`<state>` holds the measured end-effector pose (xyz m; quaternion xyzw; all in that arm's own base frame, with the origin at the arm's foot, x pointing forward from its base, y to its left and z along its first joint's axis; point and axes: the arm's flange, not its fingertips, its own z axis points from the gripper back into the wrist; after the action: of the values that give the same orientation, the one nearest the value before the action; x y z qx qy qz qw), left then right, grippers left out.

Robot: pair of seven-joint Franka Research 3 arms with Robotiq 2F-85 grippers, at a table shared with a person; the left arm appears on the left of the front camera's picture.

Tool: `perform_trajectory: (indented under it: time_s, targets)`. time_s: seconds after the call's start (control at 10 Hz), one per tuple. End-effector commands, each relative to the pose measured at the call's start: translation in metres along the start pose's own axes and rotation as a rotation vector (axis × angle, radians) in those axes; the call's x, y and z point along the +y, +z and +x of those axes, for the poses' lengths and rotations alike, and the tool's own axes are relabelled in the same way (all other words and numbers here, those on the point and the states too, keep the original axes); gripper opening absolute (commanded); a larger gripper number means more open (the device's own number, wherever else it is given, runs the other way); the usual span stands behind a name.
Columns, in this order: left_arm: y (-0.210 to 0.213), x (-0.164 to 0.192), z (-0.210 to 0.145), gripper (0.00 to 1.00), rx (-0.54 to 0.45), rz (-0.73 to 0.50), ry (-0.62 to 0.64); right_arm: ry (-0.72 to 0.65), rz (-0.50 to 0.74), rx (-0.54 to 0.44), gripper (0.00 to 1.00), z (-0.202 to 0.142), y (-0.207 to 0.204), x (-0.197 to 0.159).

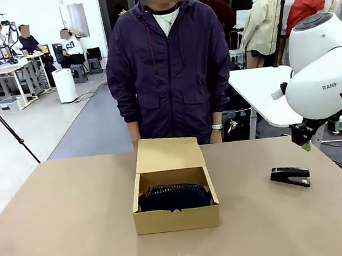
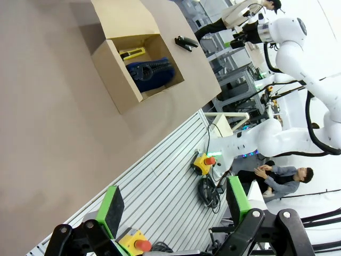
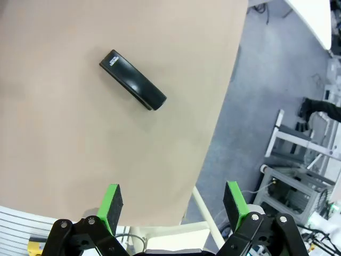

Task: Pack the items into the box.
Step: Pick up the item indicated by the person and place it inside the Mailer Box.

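Looking at the box (image 1: 177, 219) sitting open in the middle of the table (image 1: 77, 225), flap up on the person's side. Can spot the dark pouch (image 1: 174, 197) inside, plus the yellow knife (image 2: 133, 53) tucked against a wall beside it. Found the stapler (image 1: 290, 176) out on the bare table, robot's right, well apart from the box. Seeing the left gripper (image 2: 173, 197) and right gripper (image 3: 173, 198) both spread wide, gripping nothing, the right one up above the stapler.

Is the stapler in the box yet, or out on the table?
Out. The black stapler lies on the table, apart from the box, which holds the dark pouch and yellow knife.
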<state>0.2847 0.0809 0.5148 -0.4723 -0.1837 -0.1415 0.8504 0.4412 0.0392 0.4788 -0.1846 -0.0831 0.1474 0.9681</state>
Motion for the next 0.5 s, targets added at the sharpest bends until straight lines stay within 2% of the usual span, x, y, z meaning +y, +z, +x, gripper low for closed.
perform_trajectory:
  time_s: [0.0, 0.1, 0.2, 0.4]
  targets:
    - [0.002, 0.001, -0.001, 1.0, 0.005, -0.007, -0.006, -0.031, 0.104, 0.059, 1.0, 0.019, -0.027, -0.009]
    - [0.002, 0.001, -0.001, 1.0, 0.005, -0.007, -0.006, -0.127, 0.193, 0.071, 1.0, 0.037, -0.059, -0.014]
    - [0.002, 0.001, -0.001, 1.0, 0.005, -0.007, -0.006, -0.163, 0.227, 0.048, 1.0, 0.052, -0.082, -0.012]
    - [0.002, 0.001, -0.001, 1.0, 0.005, -0.007, -0.006, -0.159, 0.24, 0.085, 1.0, 0.066, -0.111, -0.011]
